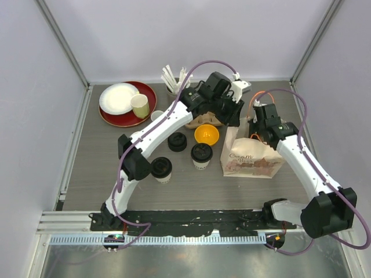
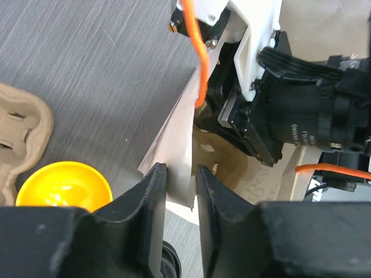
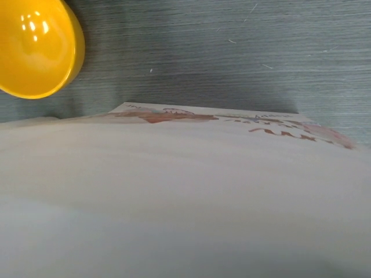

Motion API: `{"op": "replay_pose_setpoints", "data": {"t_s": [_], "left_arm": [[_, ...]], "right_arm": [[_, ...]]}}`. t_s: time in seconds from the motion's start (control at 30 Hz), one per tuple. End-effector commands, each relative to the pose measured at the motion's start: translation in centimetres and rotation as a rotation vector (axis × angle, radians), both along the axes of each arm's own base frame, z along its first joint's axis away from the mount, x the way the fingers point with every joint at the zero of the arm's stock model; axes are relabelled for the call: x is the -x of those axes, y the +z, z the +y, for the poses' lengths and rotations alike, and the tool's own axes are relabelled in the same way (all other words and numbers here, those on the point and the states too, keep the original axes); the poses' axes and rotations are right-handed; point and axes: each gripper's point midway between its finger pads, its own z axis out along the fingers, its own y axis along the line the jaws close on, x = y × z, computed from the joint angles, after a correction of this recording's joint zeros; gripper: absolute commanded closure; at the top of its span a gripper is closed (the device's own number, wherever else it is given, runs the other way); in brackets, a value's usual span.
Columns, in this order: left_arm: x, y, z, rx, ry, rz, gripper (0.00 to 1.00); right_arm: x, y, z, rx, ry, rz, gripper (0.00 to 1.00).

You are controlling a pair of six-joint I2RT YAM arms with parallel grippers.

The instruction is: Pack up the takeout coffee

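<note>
Left pincer (image 2: 181, 171) straddles the bag (image 1: 249, 159) rim; right pincer's (image 1: 255, 132) state unclear; both cups (image 1: 201, 155) (image 1: 162, 169) stand well apart

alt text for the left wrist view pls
The left gripper's two black fingers straddle an edge of a pale paper bag over a grey table. The right arm's gripper crowds the upper right; a yellow bowl and a cardboard cup carrier sit at left.

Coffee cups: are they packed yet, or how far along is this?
Nothing is packed: one lidded cup and the other stand on the table outside the paper bag. In hand: the left gripper straddles the bag's edge, and the right gripper sits at its mouth. Left: loading both cups.
</note>
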Motion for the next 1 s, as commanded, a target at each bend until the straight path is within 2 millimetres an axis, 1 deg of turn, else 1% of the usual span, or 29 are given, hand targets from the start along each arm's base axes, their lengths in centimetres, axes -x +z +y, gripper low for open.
{"op": "replay_pose_setpoints", "data": {"t_s": [0.0, 0.03, 0.07, 0.1, 0.13, 0.2, 0.23, 0.3, 0.33, 0.37, 0.4, 0.47, 0.5, 0.53, 0.57, 0.6, 0.63, 0.67, 0.7, 0.73, 0.77, 0.8, 0.9, 0.97], "left_arm": [[0.8, 0.8, 0.1, 0.004, -0.061, -0.028, 0.70], [0.9, 1.4, 0.4, 0.005, -0.069, -0.042, 0.66], [1.1, 1.6, 0.7, 0.000, -0.072, -0.044, 0.54], [1.3, 2.2, 0.9, 0.006, -0.075, -0.055, 0.50], [1.5, 3.3, 1.3, 0.019, -0.084, -0.083, 0.45], [1.9, 4.9, 1.8, 0.037, -0.093, -0.114, 0.42], [2.4, 6.7, 2.3, 0.061, -0.099, -0.143, 0.39], [3.1, 8.1, 2.9, 0.079, -0.132, -0.172, 0.37], [4.0, 9.8, 3.3, 0.110, -0.166, -0.198, 0.36], [4.4, 10.3, 3.5, 0.119, -0.189, -0.205, 0.36], [5.2, 11.1, 3.8, 0.129, -0.213, -0.207, 0.35], [6.9, 11.7, 3.9, 0.157, -0.293, -0.192, 0.36], [7.6, 11.3, 3.9, 0.152, -0.323, -0.178, 0.36], [9.0, 10.5, 3.8, 0.144, -0.375, -0.145, 0.36], [9.7, 10.1, 3.8, 0.135, -0.404, -0.144, 0.36], [10.3, 8.6, 3.7, 0.104, -0.446, -0.143, 0.36], [11.6, 7.8, 3.3, 0.086, -0.493, -0.146, 0.36], [11.8, 6.9, 3.0, 0.058, -0.500, -0.162, 0.35], [11.9, 5.5, 2.7, 0.024, -0.518, -0.176, 0.35], [12.8, 4.9, 2.1, 0.011, -0.542, -0.192, 0.34], [12.5, 4.4, 1.8, -0.015, -0.531, -0.219, 0.33], [12.8, 3.9, 1.3, -0.027, -0.545, -0.231, 0.33], [11.9, 3.7, 0.5, -0.033, -0.519, -0.270, 0.33], [11.2, 3.1, 0.0, -0.052, -0.499, -0.297, 0.32]], "right_arm": [[0.4, 2.8, 0.2, -0.023, -0.021, 0.005, 0.99], [0.2, 3.3, 0.1, -0.020, -0.026, -0.003, 0.99], [0.2, 3.2, 0.1, -0.020, -0.029, 0.006, 0.99], [0.4, 3.0, 0.1, -0.019, -0.027, 0.018, 0.99], [0.4, 2.8, 0.2, -0.022, -0.028, 0.025, 0.99], [0.3, 2.5, 0.4, -0.028, -0.026, 0.033, 0.99], [0.4, 2.4, 0.4, -0.029, -0.024, 0.035, 0.99], [0.4, 2.3, 0.5, -0.032, -0.023, 0.039, 0.99], [0.4, 2.3, 0.4, -0.033, -0.022, 0.038, 0.99], [0.4, 2.3, 0.5, -0.034, -0.021, 0.038, 0.99], [0.4, 2.3, 0.5, -0.035, -0.019, 0.038, 0.99], [0.4, 2.3, 0.6, -0.037, -0.016, 0.040, 0.99], [0.3, 2.2, 0.6, -0.038, -0.018, 0.042, 0.99], [0.3, 2.1, 0.7, -0.039, -0.016, 0.045, 0.99], [0.3, 2.2, 0.7, -0.042, -0.013, 0.042, 0.99], [0.3, 2.2, 0.8, -0.044, -0.013, 0.042, 0.99], [0.3, 2.1, 0.7, -0.045, -0.014, 0.044, 0.99], [0.3, 2.1, 0.8, -0.047, -0.011, 0.046, 0.99], [0.3, 2.1, 0.8, -0.045, -0.010, 0.046, 0.99], [0.3, 2.0, 0.8, -0.045, -0.009, 0.047, 0.99], [0.2, 2.0, 0.8, -0.044, -0.010, 0.048, 0.99], [0.2, 1.9, 0.8, -0.045, -0.009, 0.050, 0.99], [0.3, 1.8, 1.0, -0.052, -0.002, 0.055, 0.99], [0.2, 1.9, 1.1, -0.059, -0.002, 0.051, 0.99]]}}
